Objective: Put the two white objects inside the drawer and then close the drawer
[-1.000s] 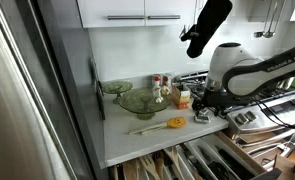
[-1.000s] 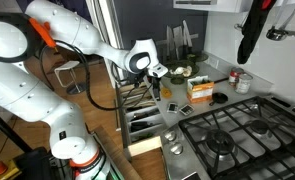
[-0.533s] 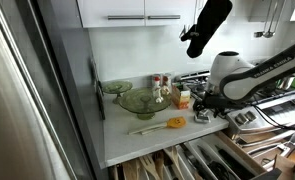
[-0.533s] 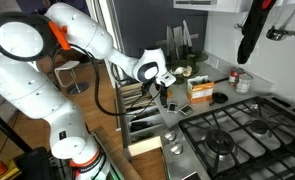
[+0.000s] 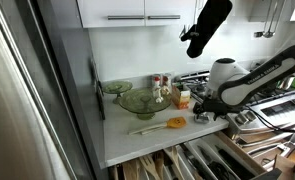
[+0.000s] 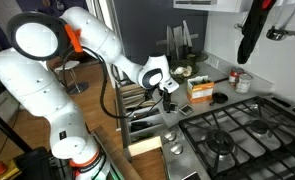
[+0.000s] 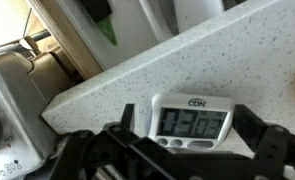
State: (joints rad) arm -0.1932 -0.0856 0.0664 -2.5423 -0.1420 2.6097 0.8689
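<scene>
A white digital timer [image 7: 192, 118] lies flat on the speckled countertop, close to its front edge. My gripper [image 7: 187, 135] is open, with one dark finger on each side of the timer. In both exterior views the gripper [image 5: 203, 108] [image 6: 168, 93] hangs low over the counter edge by the stove. A second small whitish item [image 6: 170, 135] seems to lie nearer the stove corner. The drawer [image 5: 192, 160] [image 6: 139, 124] stands open below the counter, with cutlery and white dividers inside.
A white-and-orange carton [image 5: 183, 98] [image 6: 199, 90] stands behind the gripper. An orange-ended spatula and two footed glass dishes [image 5: 139, 101] lie on the counter. The gas stove [image 6: 237, 135] is beside it. A dark object [image 5: 207, 26] hangs overhead.
The arm has shifted along the counter toward the stove side and the gripper has come down around the timer. The objects on the counter have not moved.
</scene>
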